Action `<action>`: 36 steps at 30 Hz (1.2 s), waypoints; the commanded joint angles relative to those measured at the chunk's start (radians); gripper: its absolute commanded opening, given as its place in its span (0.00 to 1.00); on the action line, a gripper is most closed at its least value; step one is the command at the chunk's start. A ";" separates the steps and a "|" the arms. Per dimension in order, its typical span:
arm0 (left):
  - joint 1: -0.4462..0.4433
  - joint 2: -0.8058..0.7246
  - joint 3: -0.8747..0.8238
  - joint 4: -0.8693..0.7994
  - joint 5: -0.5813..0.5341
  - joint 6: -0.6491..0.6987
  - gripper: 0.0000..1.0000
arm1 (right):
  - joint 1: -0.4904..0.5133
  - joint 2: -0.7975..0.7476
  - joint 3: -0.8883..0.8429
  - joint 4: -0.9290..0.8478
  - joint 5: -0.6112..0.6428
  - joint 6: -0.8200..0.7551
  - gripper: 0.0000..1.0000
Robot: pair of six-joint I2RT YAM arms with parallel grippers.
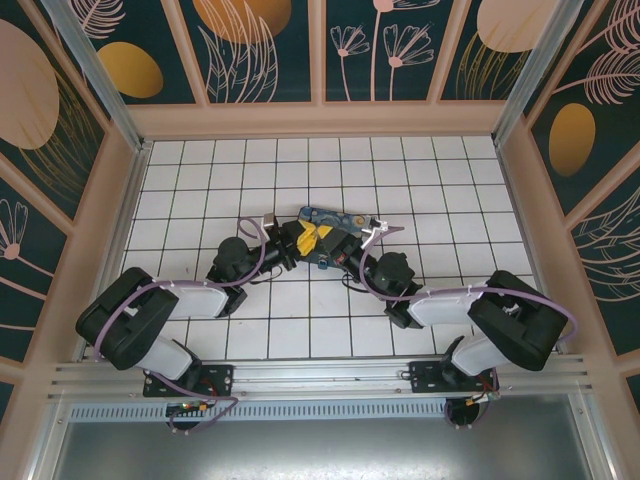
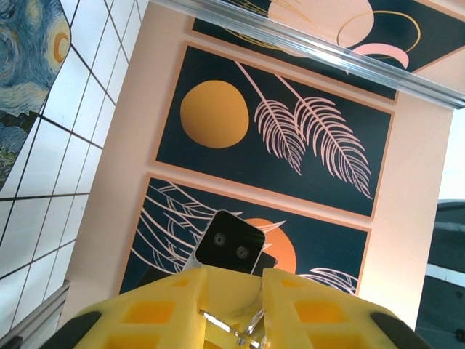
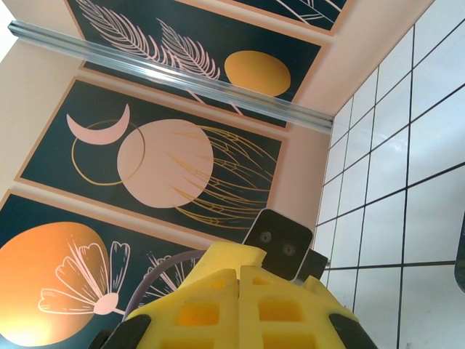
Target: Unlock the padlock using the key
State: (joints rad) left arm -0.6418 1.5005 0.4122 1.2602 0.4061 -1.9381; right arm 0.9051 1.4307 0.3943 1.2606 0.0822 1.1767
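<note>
My two grippers meet tip to tip over the middle of the tiled floor (image 1: pixel 200 180). The left gripper (image 2: pixel 234 320) has its yellow fingers (image 2: pixel 160 313) drawn close around a thin, bent piece of silvery metal (image 2: pixel 218 320) that touches both inner faces. It looks like the key; the padlock is at the front of the box. The right gripper (image 3: pixel 238 287) is shut, its pads pressed flat together with nothing showing between them. One of its fingers (image 2: pixel 232 287) pokes into the left gripper's gap, just behind the metal. The key is being passed from the right gripper to the left.
A blue-and-yellow Starry Night box (image 1: pixel 325 222) lies right behind the meeting grippers and also shows as the box (image 2: pixel 25 80) at the upper left. Each wrist camera faces the other: camera (image 2: pixel 229 243), camera (image 3: pixel 278 243). Painted walls enclose the floor.
</note>
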 commanded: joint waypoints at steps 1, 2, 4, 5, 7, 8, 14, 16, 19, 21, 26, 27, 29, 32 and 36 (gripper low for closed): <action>0.001 0.012 -0.002 0.037 -0.015 0.020 0.23 | 0.006 -0.027 -0.014 0.045 0.013 -0.011 0.00; 0.000 0.012 -0.001 0.034 -0.015 0.021 0.21 | 0.006 -0.028 -0.014 0.045 0.012 -0.012 0.00; 0.001 0.012 0.000 0.031 -0.015 0.023 0.20 | 0.006 -0.027 -0.014 0.044 0.007 -0.012 0.00; 0.001 0.012 0.000 0.030 -0.015 0.024 0.19 | 0.006 -0.027 -0.014 0.044 0.007 -0.012 0.00; 0.001 0.011 0.002 0.029 -0.016 0.023 0.18 | 0.006 -0.027 -0.015 0.045 0.007 -0.014 0.00; 0.000 0.010 0.000 0.027 -0.016 0.025 0.17 | 0.006 -0.027 -0.015 0.045 0.007 -0.014 0.00; 0.001 0.011 0.000 0.021 -0.021 0.028 0.11 | 0.006 -0.027 -0.017 0.045 0.009 -0.012 0.00; 0.001 0.012 0.000 0.021 -0.023 0.030 0.07 | 0.006 -0.028 -0.019 0.045 0.010 -0.011 0.00; 0.001 0.011 0.001 0.016 -0.027 0.048 0.00 | 0.006 -0.037 -0.027 0.041 0.009 -0.011 0.00; 0.001 0.005 0.008 -0.006 -0.027 0.091 0.00 | 0.006 -0.069 -0.047 0.004 0.023 -0.002 0.09; 0.010 -0.046 0.072 -0.171 -0.003 0.343 0.00 | 0.005 -0.261 -0.139 -0.224 0.122 0.008 0.60; 0.009 -0.064 0.094 -0.225 0.000 0.432 0.00 | 0.002 -0.306 -0.151 -0.272 0.131 0.002 0.60; 0.010 -0.100 0.140 -0.359 -0.004 0.578 0.00 | -0.006 -0.383 -0.158 -0.361 0.134 -0.015 0.60; 0.009 -0.143 0.192 -0.507 -0.018 0.770 0.00 | -0.023 -0.453 -0.142 -0.446 0.112 -0.052 0.60; 0.010 -0.172 0.208 -0.538 -0.012 0.903 0.00 | -0.041 -0.435 -0.099 -0.439 0.058 -0.085 0.59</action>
State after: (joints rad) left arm -0.6388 1.3514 0.6022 0.8207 0.3874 -1.2407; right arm 0.8749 0.9848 0.2539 0.8715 0.1711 1.1374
